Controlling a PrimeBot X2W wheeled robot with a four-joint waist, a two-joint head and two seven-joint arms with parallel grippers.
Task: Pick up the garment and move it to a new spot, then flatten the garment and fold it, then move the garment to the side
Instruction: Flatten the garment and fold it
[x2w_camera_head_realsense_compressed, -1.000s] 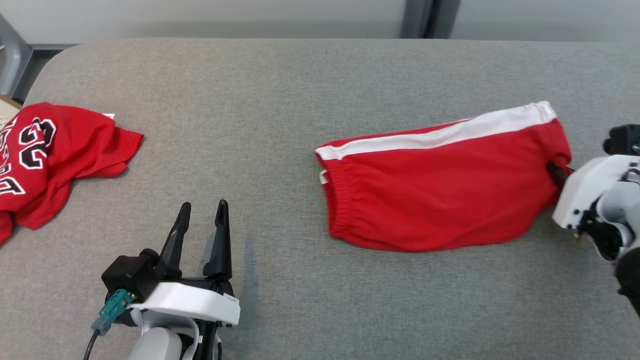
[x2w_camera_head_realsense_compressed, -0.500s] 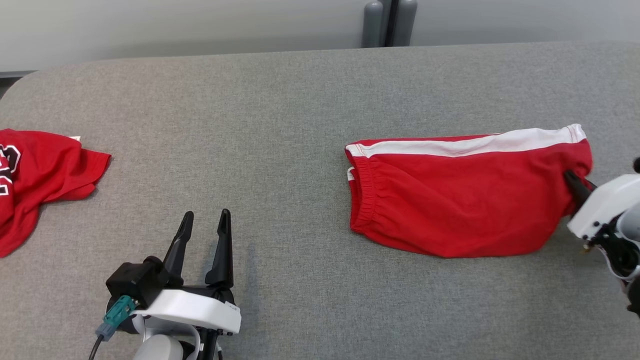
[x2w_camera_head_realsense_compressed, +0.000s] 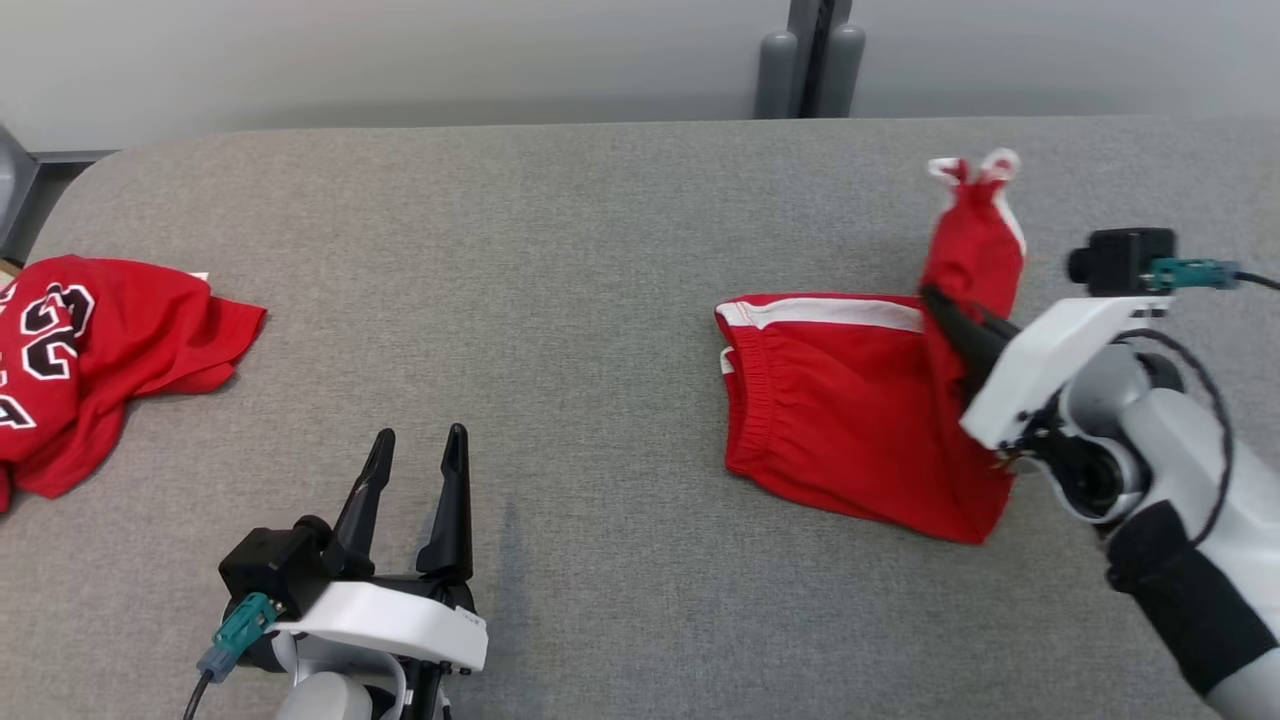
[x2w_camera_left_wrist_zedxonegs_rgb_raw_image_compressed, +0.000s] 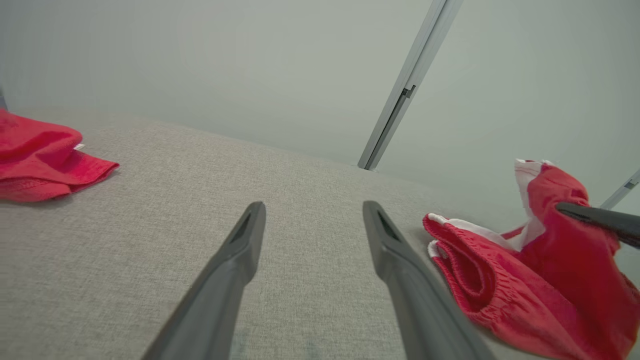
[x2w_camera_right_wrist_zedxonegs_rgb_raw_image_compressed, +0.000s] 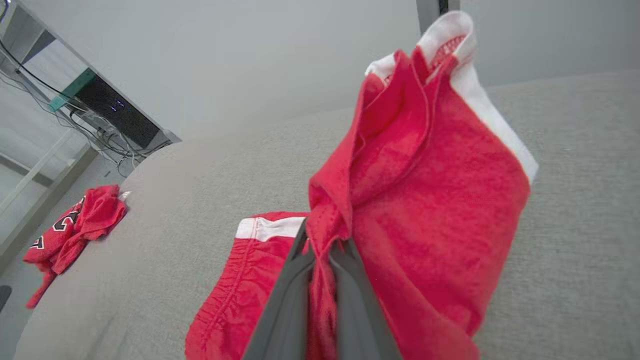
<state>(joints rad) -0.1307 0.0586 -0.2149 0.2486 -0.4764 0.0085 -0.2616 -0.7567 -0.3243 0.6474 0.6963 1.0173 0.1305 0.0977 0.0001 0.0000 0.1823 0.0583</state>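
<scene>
Two sets of fingers are in view. At lower left, the left fingers stand spread and empty over the surface. Right of centre, the right fingers are clamped on one raised end of the red shorts, whose waistband lies flat. The fold is probably under way, with moving aside left to do. At far left lies a crumpled red jersey.

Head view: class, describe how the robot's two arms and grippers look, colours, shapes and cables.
The left gripper and right gripper each have two long tapering dark fingers on a white housing. A black block beside each carries a teal connector with a dark cable. The right forearm is pale grey with a black band.
</scene>
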